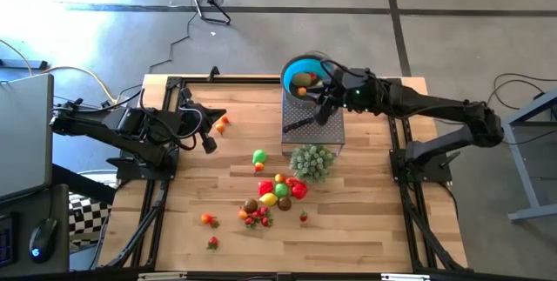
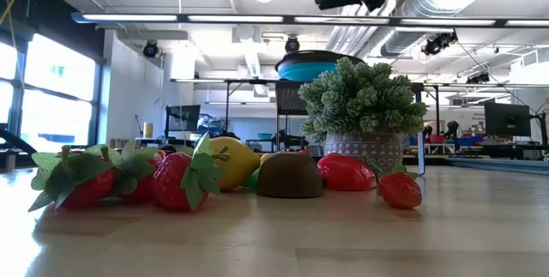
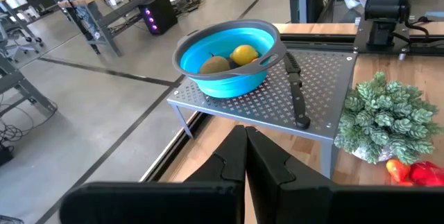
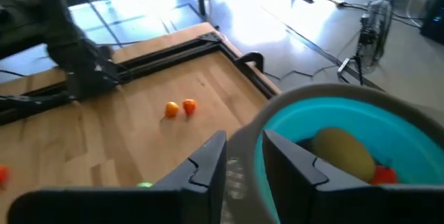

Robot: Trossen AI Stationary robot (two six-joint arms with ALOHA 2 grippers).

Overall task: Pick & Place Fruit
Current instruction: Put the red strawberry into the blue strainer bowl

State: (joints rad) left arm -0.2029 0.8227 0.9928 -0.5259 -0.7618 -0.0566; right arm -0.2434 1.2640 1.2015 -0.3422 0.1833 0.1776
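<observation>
A wooden table (image 1: 348, 229) seen from above, with a dark robot arm at each side. Clock directions below are read on the overhead view, twelve o'clock being the far edge.

At about one o'clock stands a perforated metal stand (image 1: 335, 130), and on its far end sits a blue bowl (image 1: 291, 68). The right gripper (image 1: 324, 98) hangs over the bowl's near rim. Its two fingers (image 4: 208, 158) are a narrow gap apart, with nothing visible between them. Inside the bowl lie a brownish-green fruit (image 3: 215, 64), a yellow-orange one (image 3: 243, 55) and a small red one (image 4: 383, 175). A black-handled knife (image 3: 297, 92) rests on the stand just beside the bowl.

At the stand's near edge, toward the table's middle, sits a pale green bushy plant (image 1: 312, 161) in a small patterned pot (image 2: 364, 150).

Most of the fruit is heaped just past the centre toward six o'clock: a fruit pile (image 1: 277, 192) of red, yellow, green and brown pieces, touching one another. A green fruit (image 1: 259, 156) lies a little toward the centre from it, with a small orange piece beside it. Strawberries (image 1: 211, 243) lie scattered toward seven o'clock. Two small orange fruits (image 1: 223, 124) sit near ten o'clock.

The left gripper (image 1: 211, 130) is at ten o'clock, near those two orange fruits, its fingers (image 3: 229, 161) pressed together and empty.
</observation>
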